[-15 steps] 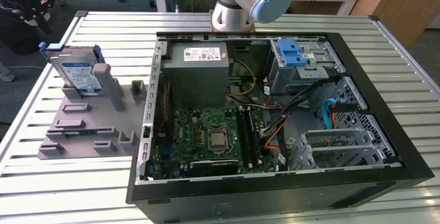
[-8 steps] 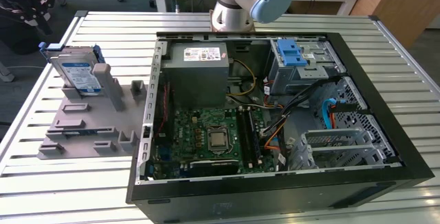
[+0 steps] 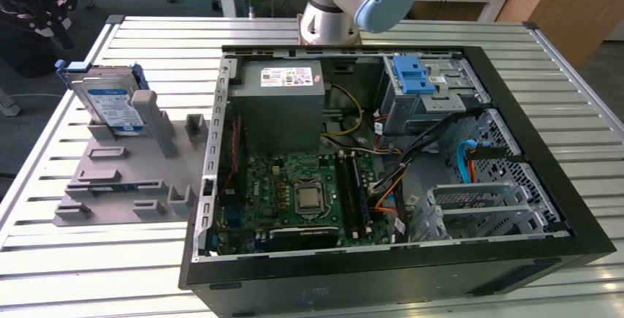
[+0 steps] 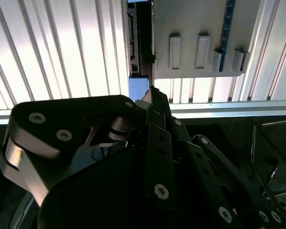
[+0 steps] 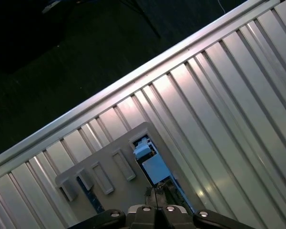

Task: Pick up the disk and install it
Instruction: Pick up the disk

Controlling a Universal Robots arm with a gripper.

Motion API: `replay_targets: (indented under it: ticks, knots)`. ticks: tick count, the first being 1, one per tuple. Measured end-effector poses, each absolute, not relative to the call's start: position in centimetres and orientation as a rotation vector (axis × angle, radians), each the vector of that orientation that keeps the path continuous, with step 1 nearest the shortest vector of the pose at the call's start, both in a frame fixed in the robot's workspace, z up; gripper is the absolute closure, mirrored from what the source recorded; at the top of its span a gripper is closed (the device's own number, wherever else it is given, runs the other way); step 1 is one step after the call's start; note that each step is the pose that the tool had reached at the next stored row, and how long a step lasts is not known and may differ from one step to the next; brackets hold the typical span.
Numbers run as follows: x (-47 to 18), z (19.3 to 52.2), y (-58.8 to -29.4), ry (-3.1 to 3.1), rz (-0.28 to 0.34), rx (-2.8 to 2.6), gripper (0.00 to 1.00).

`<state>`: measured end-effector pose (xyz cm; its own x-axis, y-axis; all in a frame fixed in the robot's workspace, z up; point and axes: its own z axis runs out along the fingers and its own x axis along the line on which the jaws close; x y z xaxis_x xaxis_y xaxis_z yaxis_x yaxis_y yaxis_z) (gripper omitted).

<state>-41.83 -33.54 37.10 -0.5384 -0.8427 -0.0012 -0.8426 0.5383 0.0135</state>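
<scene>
Disk (image 3: pixel 109 107) silver, blue-white label, blue rails; fixture (image 3: pixel 117 179) grey; motherboard (image 3: pixel 288 186) green; case (image 3: pixel 390 292) black; table (image 3: pixel 107 274) ribbed silver.

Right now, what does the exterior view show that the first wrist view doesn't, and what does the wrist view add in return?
Exterior view adds: the open computer case with its circuit board, grey power box and blue latch, plus the arm behind it.
First wrist view adds: the tool, shut, over the grey holder, and the dark floor past the table's edge.
Both share: the slatted table, the holder, and the disk standing in it.
</scene>
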Motion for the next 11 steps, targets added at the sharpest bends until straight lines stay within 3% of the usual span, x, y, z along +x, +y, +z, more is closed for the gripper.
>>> replay_targets:
  ticks: [11]
  knots:
    - [-41.83, 37.10, -33.54, -2.703, -0.019, 1.592, 0.89]
